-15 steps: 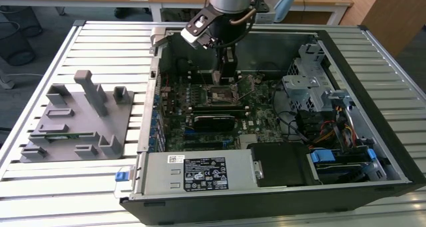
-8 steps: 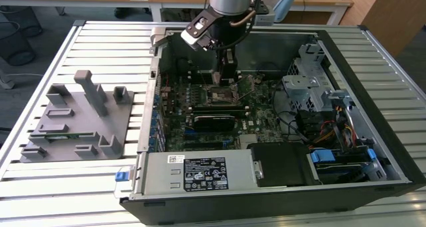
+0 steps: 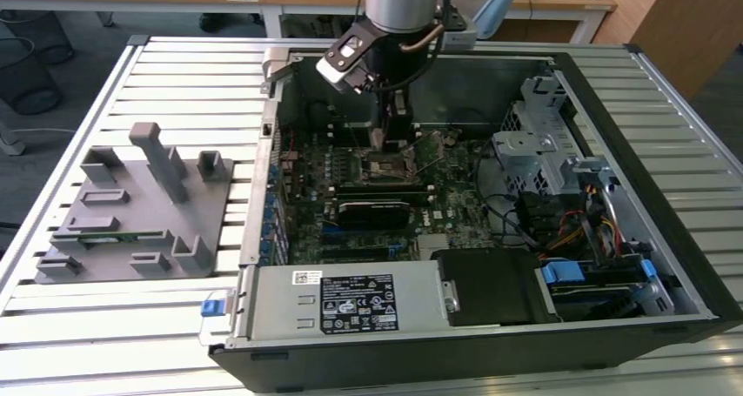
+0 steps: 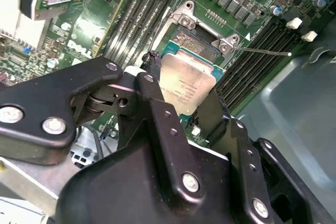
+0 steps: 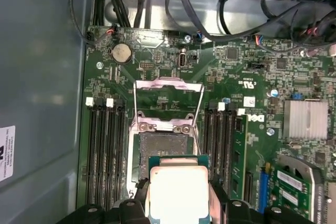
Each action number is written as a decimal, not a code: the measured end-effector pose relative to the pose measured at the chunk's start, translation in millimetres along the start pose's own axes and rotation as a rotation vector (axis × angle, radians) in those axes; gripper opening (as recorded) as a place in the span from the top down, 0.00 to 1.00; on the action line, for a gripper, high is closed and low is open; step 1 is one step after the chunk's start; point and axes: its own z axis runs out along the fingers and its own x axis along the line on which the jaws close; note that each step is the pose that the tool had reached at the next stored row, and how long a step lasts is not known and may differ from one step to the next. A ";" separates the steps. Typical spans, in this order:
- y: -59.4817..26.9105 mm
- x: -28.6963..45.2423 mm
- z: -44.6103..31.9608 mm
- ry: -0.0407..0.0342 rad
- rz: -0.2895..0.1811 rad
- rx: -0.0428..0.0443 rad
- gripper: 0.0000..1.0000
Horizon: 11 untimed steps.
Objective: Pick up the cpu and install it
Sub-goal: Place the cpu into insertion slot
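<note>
The arm (image 3: 402, 3) is a silver-grey cylinder with a dark cable (image 3: 427, 41) looped beside it — its jaws are matte black linkage bars, studded with silver screws (image 4: 190, 182).

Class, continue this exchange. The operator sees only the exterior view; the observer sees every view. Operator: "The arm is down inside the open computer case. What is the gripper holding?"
Observer: In both wrist views the gripper is shut on the cpu, clamping two opposite edges.
Operator: Is the socket ready for it?
Observer: In the first wrist view the socket lies bare, with its metal frame swung up.
Operator: Is the cpu seated?
Observer: It does not look so. It hangs over one side of the socket, and most of the contact field is uncovered.
</note>
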 end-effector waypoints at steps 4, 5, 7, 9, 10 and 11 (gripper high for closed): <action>1.0 3.6 7.1 0.0002 0.001 -0.0001 0.47; 1.3 4.0 8.3 0.0001 0.001 0.0000 0.47; 1.5 4.3 11.2 -0.0001 0.003 0.0002 0.47; 1.6 4.9 14.2 0.0000 0.008 0.0003 0.47; 1.6 5.4 15.5 0.0000 0.013 0.0005 0.47; 1.6 6.0 17.1 -0.0001 0.019 0.0008 0.47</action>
